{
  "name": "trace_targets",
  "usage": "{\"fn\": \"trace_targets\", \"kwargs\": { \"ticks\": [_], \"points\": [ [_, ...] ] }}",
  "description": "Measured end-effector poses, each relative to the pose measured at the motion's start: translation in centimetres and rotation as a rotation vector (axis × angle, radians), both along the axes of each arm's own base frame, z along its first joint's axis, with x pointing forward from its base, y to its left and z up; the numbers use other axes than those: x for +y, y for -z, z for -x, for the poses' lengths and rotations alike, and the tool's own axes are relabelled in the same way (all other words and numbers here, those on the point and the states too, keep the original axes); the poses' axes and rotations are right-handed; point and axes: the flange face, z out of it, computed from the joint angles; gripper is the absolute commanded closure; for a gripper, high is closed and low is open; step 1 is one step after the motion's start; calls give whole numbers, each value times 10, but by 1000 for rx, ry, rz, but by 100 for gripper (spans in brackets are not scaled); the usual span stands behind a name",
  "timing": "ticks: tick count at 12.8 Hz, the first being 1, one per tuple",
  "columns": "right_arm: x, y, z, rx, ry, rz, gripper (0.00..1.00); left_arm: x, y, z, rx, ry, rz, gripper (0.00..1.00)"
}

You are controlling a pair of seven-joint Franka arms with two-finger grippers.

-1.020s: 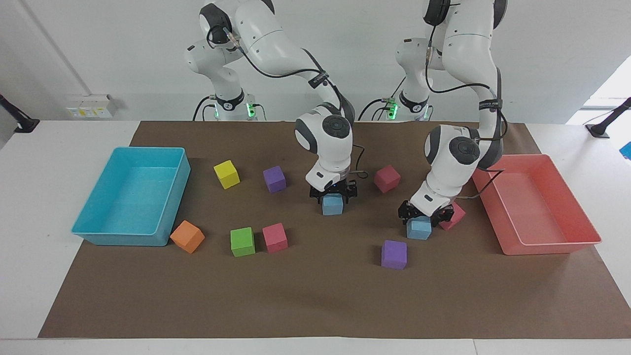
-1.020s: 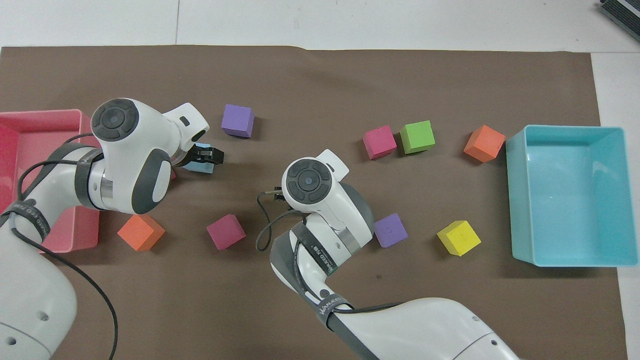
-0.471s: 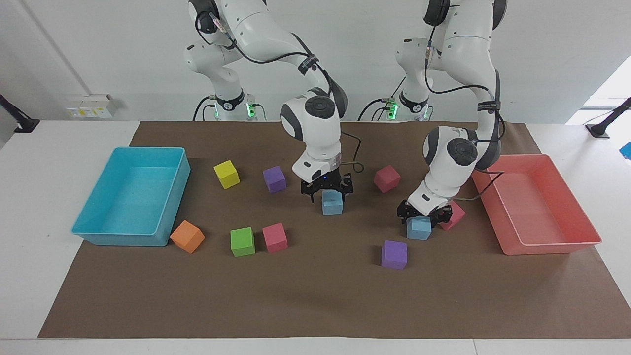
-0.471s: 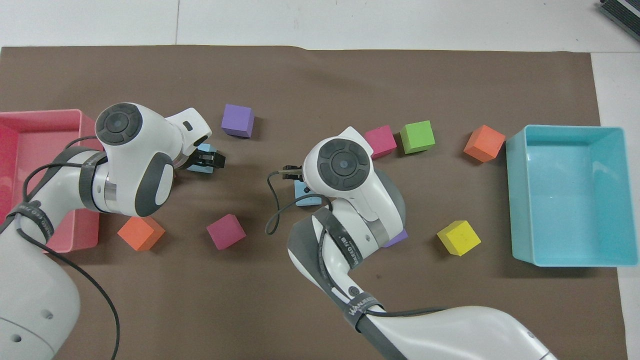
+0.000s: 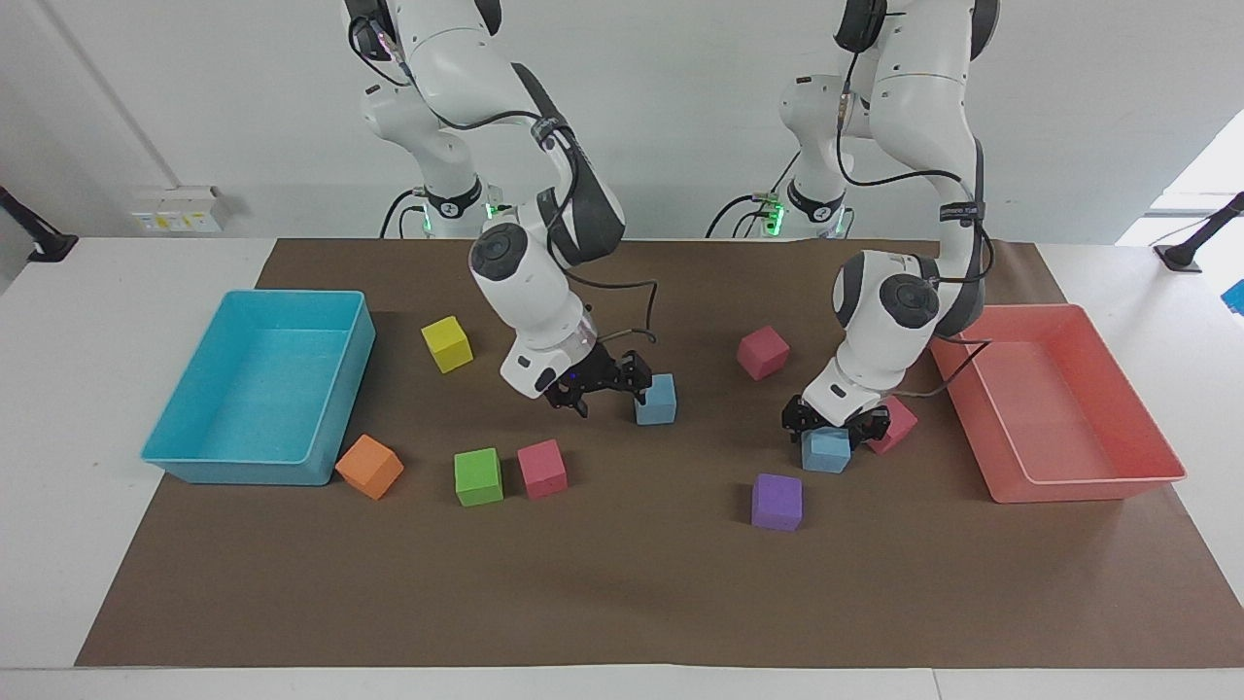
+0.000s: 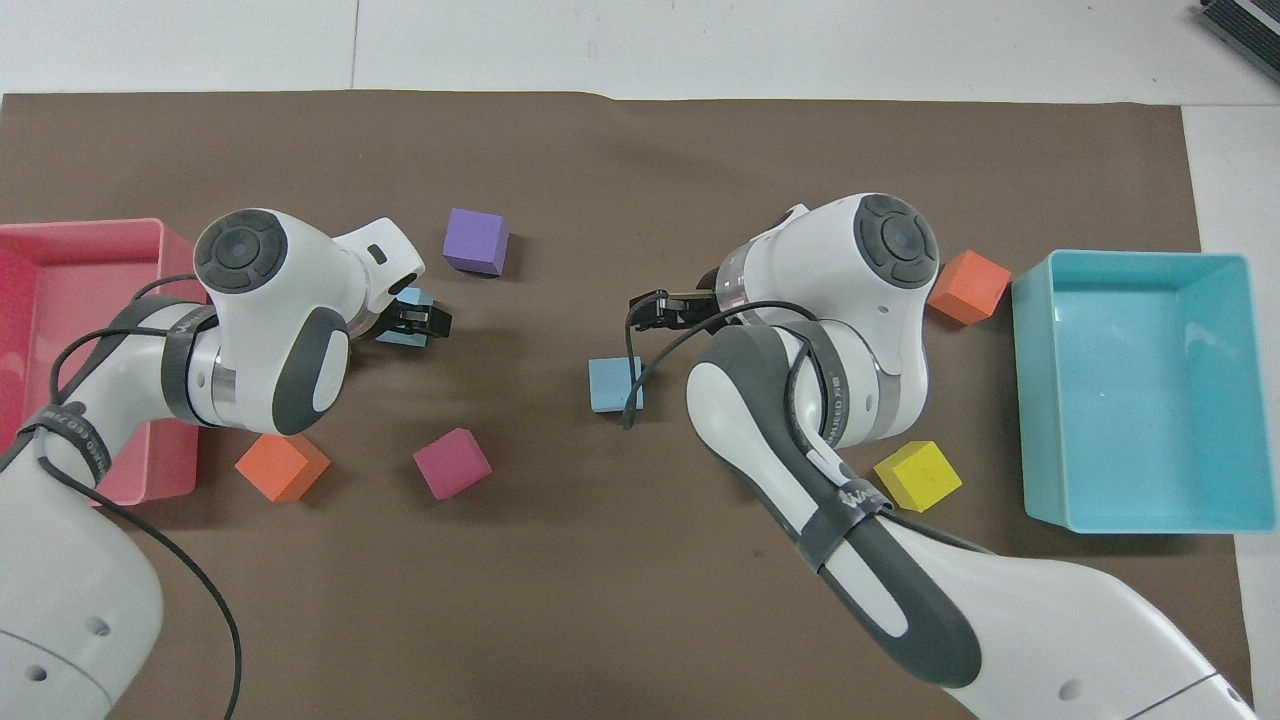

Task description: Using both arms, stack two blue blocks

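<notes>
The right gripper [image 5: 607, 381] has swung off the middle blue block [image 5: 656, 400] and now hangs open just beside it, toward the teal tray [image 5: 335, 389]. That block sits loose mid-mat, unstacked. The left gripper [image 5: 834, 420], fingers apart, straddles the other blue block [image 5: 826, 451] near the pink tray [image 5: 982, 457]; no stacking yet.

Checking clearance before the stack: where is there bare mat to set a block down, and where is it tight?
Bare mat: the strip along the edge farthest from the robots, past the purple block and green block. Crowded: the left gripper sits over one blue block, with a pink block beside it; the right gripper hangs beside the other blue block.
</notes>
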Motion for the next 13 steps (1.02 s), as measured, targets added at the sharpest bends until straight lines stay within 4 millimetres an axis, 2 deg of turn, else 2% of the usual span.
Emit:
{"fn": "trace_targets", "kwargs": {
  "ticks": [2,3,5,8,13],
  "points": [
    [-3,9,9,14,-35,-82,31,0,0,0,-1,0,0,90],
    [-7,11,12,15,-43,-112,39,0,0,0,-1,1,0,100],
    [-20,14,15,12,-51,-158,56,0,-1,0,-3,5,-2,100],
    [-37,23,16,14,-43,-202,100,0,-1,0,-4,7,-4,100],
    [-46,48,28,40,-24,-291,100,0,-1,0,-7,12,-10,100]
  ]
}}
